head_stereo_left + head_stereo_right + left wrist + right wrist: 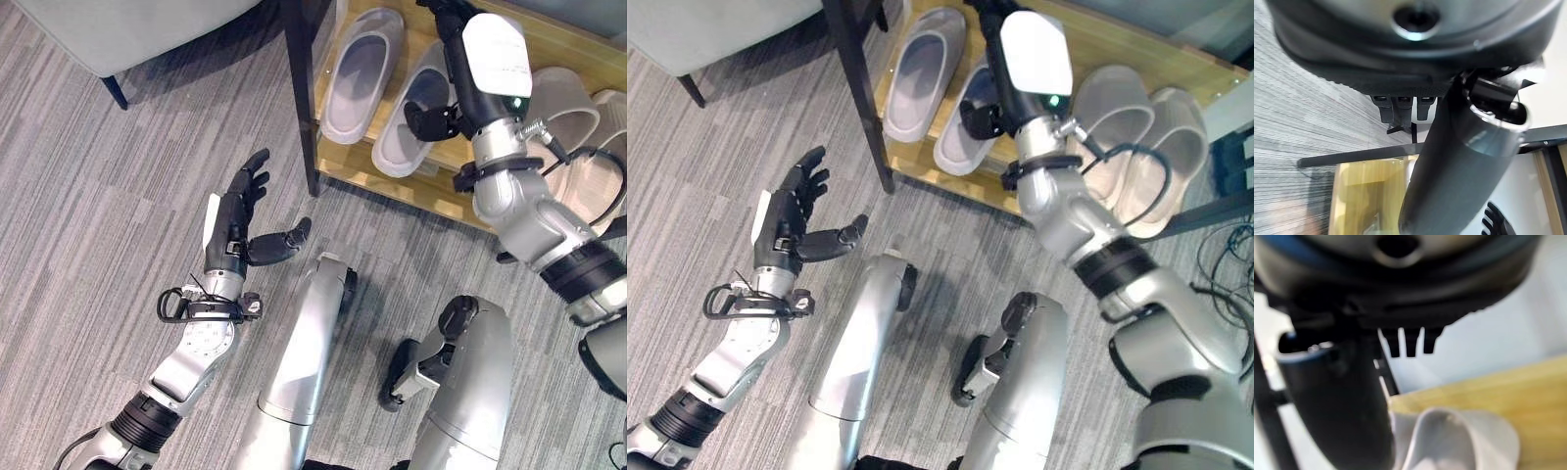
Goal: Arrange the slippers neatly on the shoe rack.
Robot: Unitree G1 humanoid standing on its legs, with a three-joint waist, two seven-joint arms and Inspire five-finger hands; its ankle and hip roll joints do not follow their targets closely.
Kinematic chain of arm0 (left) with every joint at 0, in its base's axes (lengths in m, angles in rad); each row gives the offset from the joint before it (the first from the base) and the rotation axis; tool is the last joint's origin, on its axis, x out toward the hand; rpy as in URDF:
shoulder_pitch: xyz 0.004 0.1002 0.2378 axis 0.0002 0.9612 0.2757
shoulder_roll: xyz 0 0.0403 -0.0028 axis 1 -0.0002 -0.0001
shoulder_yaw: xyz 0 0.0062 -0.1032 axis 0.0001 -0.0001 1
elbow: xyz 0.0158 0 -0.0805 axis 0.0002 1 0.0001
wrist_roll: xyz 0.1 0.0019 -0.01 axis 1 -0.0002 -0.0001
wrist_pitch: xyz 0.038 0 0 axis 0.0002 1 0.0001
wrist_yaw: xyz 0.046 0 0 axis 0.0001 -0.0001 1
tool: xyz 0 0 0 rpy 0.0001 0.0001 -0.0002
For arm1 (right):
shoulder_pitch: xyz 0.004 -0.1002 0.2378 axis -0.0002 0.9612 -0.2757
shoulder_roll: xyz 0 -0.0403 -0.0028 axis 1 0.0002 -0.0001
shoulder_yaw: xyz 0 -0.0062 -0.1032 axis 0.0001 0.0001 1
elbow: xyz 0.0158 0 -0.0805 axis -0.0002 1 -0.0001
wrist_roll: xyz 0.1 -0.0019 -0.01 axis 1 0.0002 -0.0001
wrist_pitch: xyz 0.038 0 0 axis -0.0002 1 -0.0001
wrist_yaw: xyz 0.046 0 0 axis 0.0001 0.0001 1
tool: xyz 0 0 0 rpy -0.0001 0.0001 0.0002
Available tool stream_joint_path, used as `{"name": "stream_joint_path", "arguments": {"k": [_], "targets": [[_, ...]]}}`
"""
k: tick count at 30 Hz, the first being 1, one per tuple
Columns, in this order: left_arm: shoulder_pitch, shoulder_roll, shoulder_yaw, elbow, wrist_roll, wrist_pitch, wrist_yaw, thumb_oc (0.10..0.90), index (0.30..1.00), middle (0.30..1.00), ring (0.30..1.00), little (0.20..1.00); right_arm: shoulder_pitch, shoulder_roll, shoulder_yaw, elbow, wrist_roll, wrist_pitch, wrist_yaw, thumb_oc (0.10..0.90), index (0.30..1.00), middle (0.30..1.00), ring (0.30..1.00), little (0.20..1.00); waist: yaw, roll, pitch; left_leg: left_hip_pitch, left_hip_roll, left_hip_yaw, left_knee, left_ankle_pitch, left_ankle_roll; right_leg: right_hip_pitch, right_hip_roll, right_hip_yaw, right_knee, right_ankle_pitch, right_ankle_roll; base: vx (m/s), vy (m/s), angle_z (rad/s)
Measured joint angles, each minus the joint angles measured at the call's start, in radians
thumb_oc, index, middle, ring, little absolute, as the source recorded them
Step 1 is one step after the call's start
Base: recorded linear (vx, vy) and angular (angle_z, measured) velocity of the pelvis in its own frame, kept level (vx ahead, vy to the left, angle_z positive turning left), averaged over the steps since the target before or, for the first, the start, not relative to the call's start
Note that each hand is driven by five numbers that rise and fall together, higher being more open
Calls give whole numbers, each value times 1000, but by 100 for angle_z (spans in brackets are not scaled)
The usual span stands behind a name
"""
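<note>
A: What's on the rack [364, 166]?

B: Wooden shelf, dark post at its left front corner. Grey pair [387, 83] sits near that left end, toes pointing in toward the back. Beige pair [1141, 132] towards the right end, partly behind the right arm.

A: Hands?

B: Right hand [446, 93] is over the inner grey slipper [970, 122], thumb beside its heel; fingers spread, not gripping it. Left hand [240, 220] hangs over the carpet, fingers spread, holding nothing.

A: Handling?

B: Prob. light foam, soft, bendy, not fragile. Best hold, I'd say, is the heel rim or strap edge.
</note>
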Motion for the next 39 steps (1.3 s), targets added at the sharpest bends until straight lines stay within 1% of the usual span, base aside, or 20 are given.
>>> {"name": "stream_joint_path", "arguments": {"k": [1,2,4,6,9,13,18,19,22,23,26,28,32,33,36,37,39], "targets": [[-2,0,8,0,0,1,1,800,900,900,900,900,24,15,-10,-6,2,0,0,800,900,900,900,900,-13,0,0,1,4,2,1,-3,-1,-4,6,3,0,0,0,21,34,-18],[-6,-11,9,-1,2,1,4,800,900,900,900,900,108,61,-83,-28,5,0,-1,800,900,900,900,900,-16,-1,0,6,12,4,3,-9,-2,-7,15,7,1,1,0,16,20,-16],[-2,-26,10,-2,3,1,6,800,900,900,900,900,185,129,-138,-37,19,3,-22,800,900,900,900,900,-25,-2,0,6,20,7,5,-14,1,-10,17,10,2,2,-1,15,30,-13],[0,-35,7,-3,7,2,6,800,900,900,900,900,235,156,-145,-40,27,11,-23,800,900,900,900,900,-36,-2,0,7,22,9,12,-19,2,-13,26,12,5,2,-2,12,17,-12],[0,-48,6,-5,25,4,8,800,900,900,900,900,318,205,-176,-56,24,17,-35,800,900,900,900,900,-41,-2,0,9,37,6,27,-35,0,-19,45,14,13,2,-2,19,11,-16],[1,-57,6,-5,45,10,26,800,900,900,900,900,366,222,-189,-74,21,16,-48,800,900,900,900,900,-45,-3,1,8,40,6,34,-40,-3,-26,48,17,20,2,-2,6,2,-5],[0,-57,6,-5,51,12,33,800,900,900,900,900,369,247,-196,-71,49,7,-67,800,900,900,900,900,-47,-3,1,8,40,5,36,-40,-3,-26,47,17,26,2,-3,0,0,0],[-1,-57,5,-5,51,12,35,800,900,900,900,900,369,253,-191,-70,78,1,-66,800,900,900,900,900,-46,-3,1,8,39,6,36,-40,-4,-26,47,17,27,2,-3,0,0,0],[0,-57,4,-5,51,14,45,800,900,900,900,900,360,256,-192,-56,131,-4,-66,800,900,900,900,900,-34,-3,1,8,39,5,36,-40,-4,-26,46,17,28,2,-3,0,0,0],[-1,-57,4,-4,51,14,46,800,900,900,900,900,353,260,-192,-46,144,-5,-66,800,900,900,900,900,-36,-3,1,8,38,5,36,-40,-4,-26,46,17,28,2,-3,0,0,0],[0,-57,4,-3,51,15,48,800,900,900,900,900,334,272,-191,-22,162,-6,-68,800,900,900,900,900,-27,-3,1,8,37,5,36,-39,-4,-24,45,16,28,2,-3,0,0,0],[-4,-57,2,-2,51,16,48,800,900,900,900,900,305,287,-190,6,186,-8,-71,800,900,900,900,900,-31,-3,1,9,35,5,37,-38,-6,-23,44,16,28,2,-3,0,0,0],[-9,-57,-4,3,51,16,48,800,900,900,900,900,238,293,-181,70,223,-12,-77,800,900,900,900,900,-21,-2,0,9,32,2,35,-36,-9,-22,42,15,28,2,-3,0,0,0],[-10,-57,-5,4,51,16,48,800,900,900,900,900,229,293,-178,78,226,-14,-77,800,900,900,900,900,-24,-2,0,9,31,2,35,-36,-9,-22,42,15,28,1,-3,0,0,0],[-13,-57,-9,4,51,16,48,800,900,900,900,900,208,293,-168,96,235,-16,-77,800,900,900,900,900,-11,-2,0,9,30,1,35,-36,-10,-22,41,13,28,1,-3,0,0,0],[-15,-57,-13,4,50,16,48,800,900,900,900,900,184,294,-151,126,240,-19,-77,800,900,900,900,900,-4,-2,0,9,28,-2,35,-36,-11,-20,41,12,28,1,-4,9,-16,4],[-15,-57,-16,5,50,16,47,800,900,900,900,900,157,309,-148,146,260,-23,-78,800,900,900,900,900,2,-1,0,8,22,-7,34,-34,-14,-16,39,7,28,0,-6,9,-13,5]]}}
